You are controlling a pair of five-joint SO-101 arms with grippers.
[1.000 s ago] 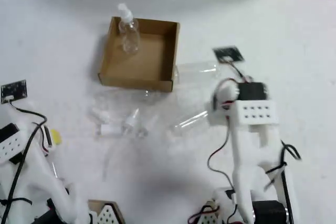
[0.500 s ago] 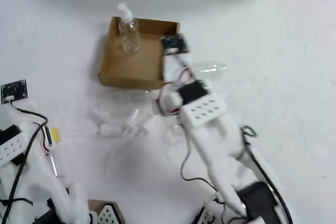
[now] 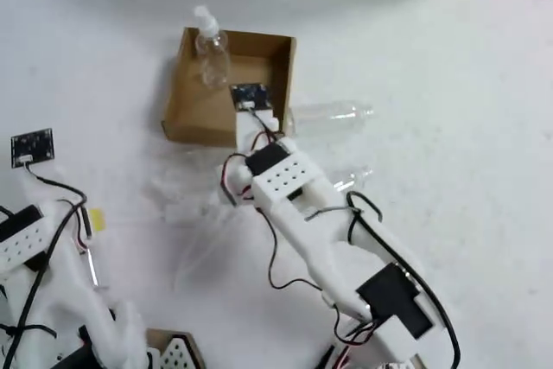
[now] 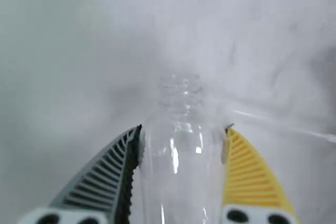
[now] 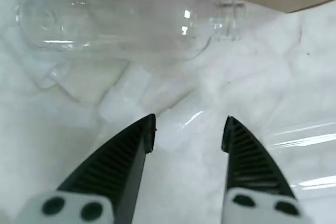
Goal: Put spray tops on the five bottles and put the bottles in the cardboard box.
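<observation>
the capping step is judged to be in hand, with one of five bottles done: a capped bottle (image 3: 212, 56) is seen standing in the far left corner of the cardboard box (image 3: 207, 134). the left claw (image 4: 182, 129) is clamped on an uncapped bottle (image 4: 181, 174), whose open neck is pointed away from the wrist. the right claw (image 5: 189, 127) is held with its jaws apart, low over the table, just near of the box's near wall. a spray top (image 5: 123, 100) is seen lying beyond its tips, and a clear bottle (image 5: 121, 22) is laid on its side between that top and the box.

for the next move, the right claw would need to be lowered around one top and closed on it. the top would then be carried left to the held neck and lined up with care, since the opening is narrow.

two more bottles (image 3: 333, 112) are laid right of the box, the nearer one partly covered by the right arm. in the high view the right claw is hidden under its own wrist. clear plastic on the white table is hard to make out, so the pale shapes beside the top are perhaps further tops. the held bottle's base is cut off.
</observation>
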